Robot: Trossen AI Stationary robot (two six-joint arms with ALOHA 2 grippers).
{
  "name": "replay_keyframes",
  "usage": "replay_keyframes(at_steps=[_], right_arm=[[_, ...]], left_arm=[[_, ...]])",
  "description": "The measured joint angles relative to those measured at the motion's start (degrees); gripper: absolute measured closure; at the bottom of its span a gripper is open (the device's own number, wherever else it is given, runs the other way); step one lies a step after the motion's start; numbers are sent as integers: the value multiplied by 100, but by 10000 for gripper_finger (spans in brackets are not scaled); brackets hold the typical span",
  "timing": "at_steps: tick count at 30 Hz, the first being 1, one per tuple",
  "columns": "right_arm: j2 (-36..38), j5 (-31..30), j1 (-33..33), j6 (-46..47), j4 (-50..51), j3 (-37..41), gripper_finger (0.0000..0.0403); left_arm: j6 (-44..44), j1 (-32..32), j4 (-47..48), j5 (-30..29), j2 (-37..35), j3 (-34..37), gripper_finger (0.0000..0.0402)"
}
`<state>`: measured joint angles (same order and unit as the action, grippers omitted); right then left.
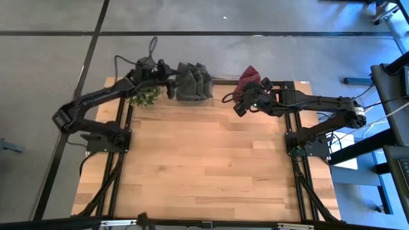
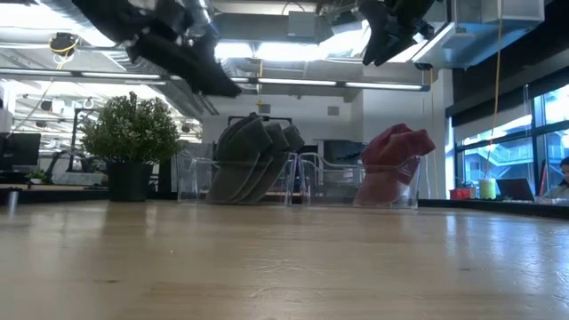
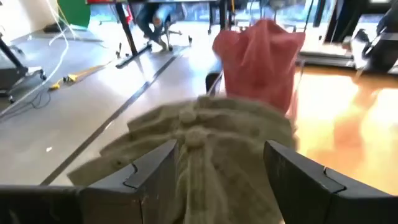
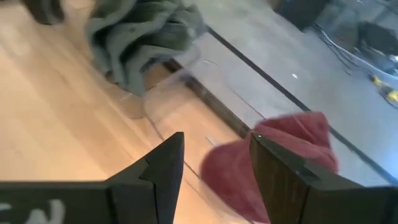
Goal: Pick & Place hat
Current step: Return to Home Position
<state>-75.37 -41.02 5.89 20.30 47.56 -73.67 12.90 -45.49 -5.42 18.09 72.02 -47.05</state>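
Observation:
Several grey-green hats [image 1: 192,82] stand stacked upright in a clear holder at the table's far edge, also in the low view [image 2: 253,158]. A red hat [image 1: 248,78] sits in a second clear holder to their right [image 2: 391,164]. My left gripper [image 1: 169,80] is open and hovers just left of and above the grey stack [image 2: 222,87]; in its wrist view [image 3: 217,149] the fingers stand on either side of the nearest grey hat [image 3: 205,168] without touching. My right gripper [image 1: 241,105] is open, raised in front of the red hat [image 4: 273,165].
A potted plant [image 1: 146,96] stands by the far left corner, under the left arm [image 2: 132,142]. The clear holders [image 4: 180,81] line the far edge. Bare wooden table [image 1: 204,172] spreads toward the near side.

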Motion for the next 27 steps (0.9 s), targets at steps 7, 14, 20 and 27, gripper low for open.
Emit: replay_keyframes(at_steps=[7, 14, 20, 27], right_arm=[[4, 1003, -90, -1134, -2260, 681, 219], [165, 2319, -41, -1751, -6460, 2714, 219], [1251, 2354, -42, -1674, -6652, 3559, 219], [2841, 2574, -40, -1602, -6156, 4415, 219]], left_arm=[[-1491, 787, 624, -254, -1370, 0, 168], [-2033, 1736, 1293, -534, -2312, 0, 168], [-2417, 2517, 1915, -1095, -3169, 192, 168], [-2112, 3209, 1315, -921, -4508, 1147, 168]])
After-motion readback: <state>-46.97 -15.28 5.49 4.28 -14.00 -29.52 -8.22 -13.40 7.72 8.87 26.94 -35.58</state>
